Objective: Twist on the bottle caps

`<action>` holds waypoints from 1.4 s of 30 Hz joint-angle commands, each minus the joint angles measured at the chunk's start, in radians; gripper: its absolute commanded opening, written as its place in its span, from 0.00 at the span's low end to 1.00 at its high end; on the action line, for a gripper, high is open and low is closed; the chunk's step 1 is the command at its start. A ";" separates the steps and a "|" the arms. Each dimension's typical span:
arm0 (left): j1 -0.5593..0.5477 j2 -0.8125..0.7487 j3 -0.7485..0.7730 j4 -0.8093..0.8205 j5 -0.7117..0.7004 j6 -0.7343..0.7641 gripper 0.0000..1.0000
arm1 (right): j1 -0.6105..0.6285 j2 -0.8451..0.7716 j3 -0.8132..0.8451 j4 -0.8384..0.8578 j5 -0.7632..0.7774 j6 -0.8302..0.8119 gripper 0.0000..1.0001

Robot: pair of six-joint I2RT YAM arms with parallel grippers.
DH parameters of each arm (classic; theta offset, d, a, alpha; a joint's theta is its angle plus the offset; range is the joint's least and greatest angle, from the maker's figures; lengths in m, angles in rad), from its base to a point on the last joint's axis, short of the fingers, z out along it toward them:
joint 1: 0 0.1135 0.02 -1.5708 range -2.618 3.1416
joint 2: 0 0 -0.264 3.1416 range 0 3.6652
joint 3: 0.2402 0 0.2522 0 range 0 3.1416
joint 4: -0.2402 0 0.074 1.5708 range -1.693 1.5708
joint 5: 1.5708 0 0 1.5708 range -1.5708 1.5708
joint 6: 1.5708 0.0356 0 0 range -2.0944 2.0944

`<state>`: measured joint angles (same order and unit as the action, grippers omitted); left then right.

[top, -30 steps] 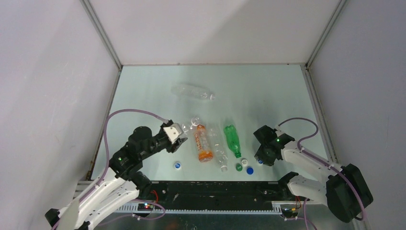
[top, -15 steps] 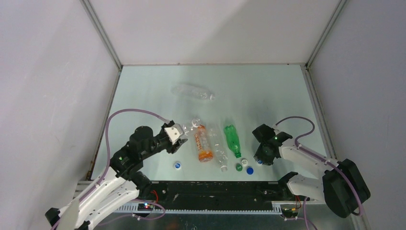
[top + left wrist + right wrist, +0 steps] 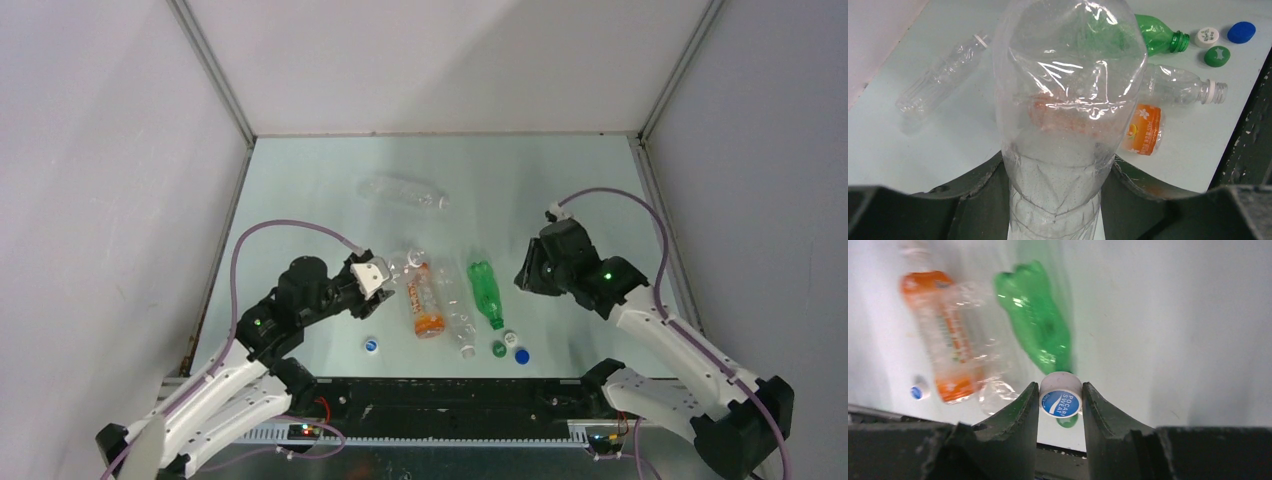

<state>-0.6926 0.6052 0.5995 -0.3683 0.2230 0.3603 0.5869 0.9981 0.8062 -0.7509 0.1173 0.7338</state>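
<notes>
My left gripper (image 3: 1055,200) is shut on the lower body of a clear bottle (image 3: 1068,100), which it holds lifted at the table's left (image 3: 403,264). My right gripper (image 3: 1060,401) is shut on a blue-and-white cap (image 3: 1061,398), held in the air right of the green bottle (image 3: 485,292); in the top view this gripper (image 3: 524,276) hides the cap. An orange labelled bottle (image 3: 425,300) and a clear bottle (image 3: 456,318) lie side by side between the arms. Near the front edge lie another blue-and-white cap (image 3: 372,346), a green cap (image 3: 498,348), a white cap (image 3: 510,339) and a blue cap (image 3: 522,355).
Another clear bottle (image 3: 402,192) lies farther back on the pale green table. Grey walls close in the table on the left, back and right. The black rail with the arm bases (image 3: 450,400) runs along the near edge.
My right arm has risen from the table by the front caps and swung back and left, carrying the blue-and-white cap. The left gripper has shifted slightly with its bottle.
</notes>
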 commanded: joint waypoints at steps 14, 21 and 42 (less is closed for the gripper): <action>0.003 0.078 0.093 0.016 0.142 0.134 0.38 | -0.001 -0.085 0.229 0.203 -0.423 -0.576 0.00; 0.002 0.129 0.148 -0.043 0.232 0.175 0.36 | 0.053 -0.112 0.228 0.302 -0.570 -0.759 0.00; -0.013 0.238 0.297 -0.241 0.343 0.245 0.31 | 0.297 -0.121 0.228 0.435 -0.679 -1.161 0.00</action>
<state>-0.6960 0.8398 0.8505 -0.5873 0.5243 0.5774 0.8726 0.8913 0.9939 -0.3901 -0.5388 -0.3538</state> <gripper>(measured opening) 0.578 0.356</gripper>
